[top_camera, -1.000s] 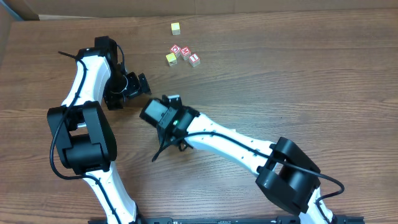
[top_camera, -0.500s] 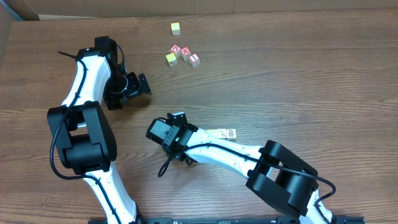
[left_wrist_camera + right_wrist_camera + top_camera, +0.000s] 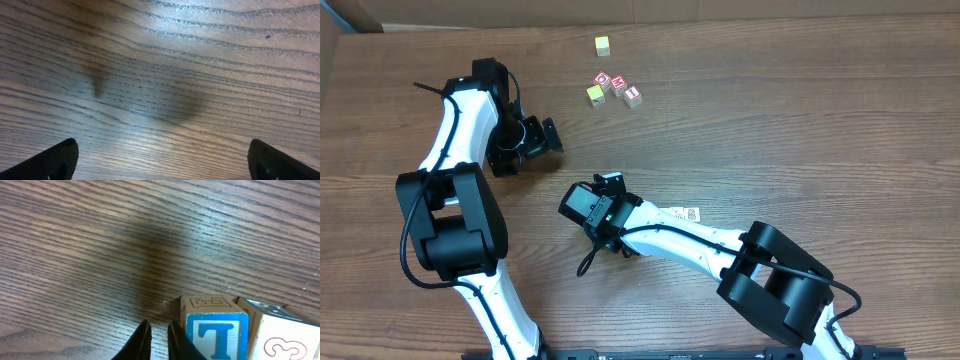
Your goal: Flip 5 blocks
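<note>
A short row of pale blocks (image 3: 688,213) lies mid-table, its left part hidden under my right arm. Three of them fall at least partly inside the right wrist view. One has a blue T face (image 3: 216,336) and a cream top with an outlined letter. Another, touching it on the right, shows a red 3 (image 3: 282,342). My right gripper (image 3: 157,329) hovers just left of the T block, shut with only a sliver between the fingers and nothing in it. My left gripper (image 3: 542,135) stands wide open over bare wood, far left of the row, its fingertips (image 3: 62,155) apart and empty.
At the back sits a cluster of red-and-white letter cubes (image 3: 619,86) with a yellow-green cube (image 3: 594,94) beside them. A lone yellow-topped cube (image 3: 603,45) lies farther back. A cardboard wall (image 3: 620,12) borders the table's far edge.
My right arm swung toward the table's front, uncovering the row of blocks, then shifted slightly right and covered its left part again. The left arm has not moved.
</note>
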`<move>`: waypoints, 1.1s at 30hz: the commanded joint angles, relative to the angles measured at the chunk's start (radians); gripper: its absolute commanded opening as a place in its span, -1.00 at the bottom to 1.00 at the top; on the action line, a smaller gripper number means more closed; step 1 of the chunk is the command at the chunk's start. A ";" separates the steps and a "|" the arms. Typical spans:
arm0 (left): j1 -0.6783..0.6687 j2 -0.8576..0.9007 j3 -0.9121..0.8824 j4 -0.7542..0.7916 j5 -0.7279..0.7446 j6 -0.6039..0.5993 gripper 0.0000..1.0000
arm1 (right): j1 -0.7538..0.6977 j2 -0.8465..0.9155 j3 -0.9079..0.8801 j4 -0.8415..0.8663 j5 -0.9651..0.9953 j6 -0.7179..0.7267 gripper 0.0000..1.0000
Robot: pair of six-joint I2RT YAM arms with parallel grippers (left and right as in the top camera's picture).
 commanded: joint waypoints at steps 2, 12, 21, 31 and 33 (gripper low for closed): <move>-0.001 -0.022 0.010 0.000 -0.003 -0.001 0.99 | -0.004 -0.025 -0.006 0.015 0.027 0.005 -0.71; -0.001 -0.022 0.010 0.000 -0.003 -0.001 0.99 | -0.004 -0.025 -0.006 0.029 0.079 0.031 -0.71; -0.001 -0.022 0.010 0.000 -0.003 -0.001 1.00 | -0.004 -0.025 -0.006 0.032 0.117 0.031 -0.71; -0.001 -0.022 0.010 0.000 -0.003 -0.001 0.99 | -0.010 -0.025 -0.006 0.037 0.120 0.031 -0.70; -0.001 -0.022 0.010 0.000 -0.003 -0.001 0.99 | -0.016 -0.025 -0.006 0.038 0.118 0.031 -0.70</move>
